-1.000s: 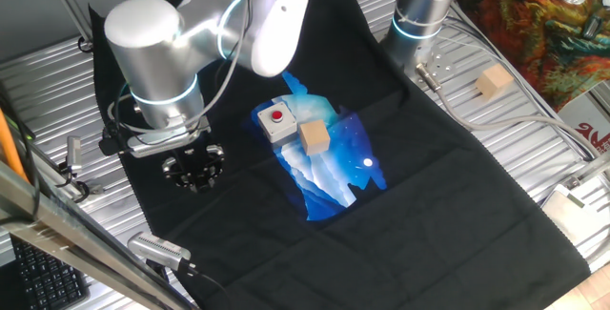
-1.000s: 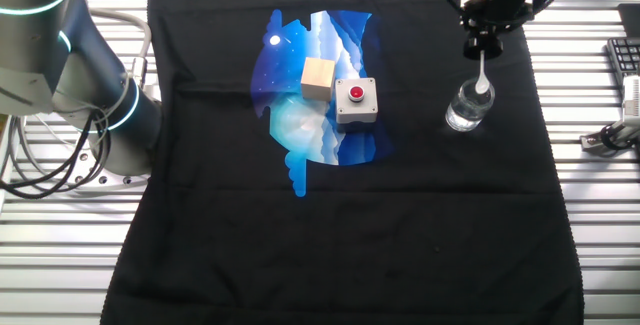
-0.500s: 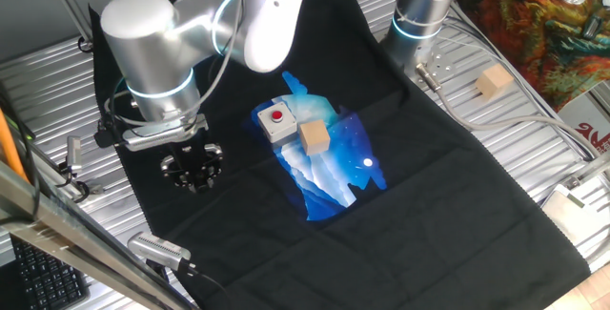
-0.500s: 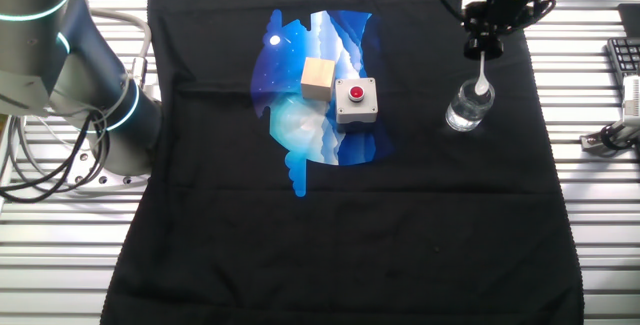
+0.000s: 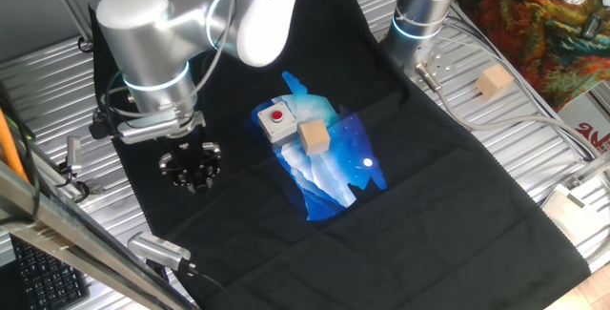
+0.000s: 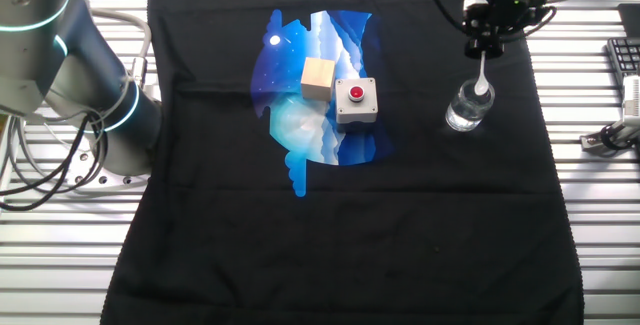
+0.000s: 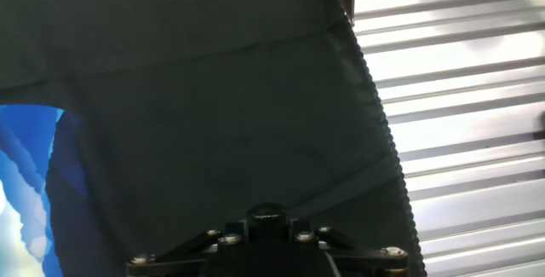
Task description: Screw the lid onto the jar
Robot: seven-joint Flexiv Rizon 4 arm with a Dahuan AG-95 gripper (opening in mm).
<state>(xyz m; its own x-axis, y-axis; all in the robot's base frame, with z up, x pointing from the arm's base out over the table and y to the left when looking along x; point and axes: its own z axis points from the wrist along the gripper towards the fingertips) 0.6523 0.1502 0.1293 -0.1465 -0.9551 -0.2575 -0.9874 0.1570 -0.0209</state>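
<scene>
One arm: the gripper (image 6: 484, 37) hangs above the jar (image 6: 467, 107), pointing down at it.
Gripper state: closed around the lid (image 6: 483, 43); how wide the fingers stand cannot be read beyond that.
Lid: black cap held between the fingers, its thin white piece with the rounded tip pointing down to the jar's mouth; whether the tip is inside the glass cannot be told.
Jar: clear glass, upright on the black cloth (image 6: 420, 225), to the right of the grey box (image 6: 355, 101) in the other fixed view, apart from it.
Grey box: red button on top, sitting on the blue print (image 6: 300, 125), left of the jar.
Wooden cube: (image 6: 318, 78) just beside the grey box, on its far side from the jar.
Second cube: (image 5: 495, 82) on the metal table (image 5: 534, 91), off the cloth and well apart from the jar.
One fixed view: the gripper (image 5: 192, 165) hides the jar.
Hand view: only dark hardware (image 7: 268, 243), cloth, part of the blue print and table slats show.
</scene>
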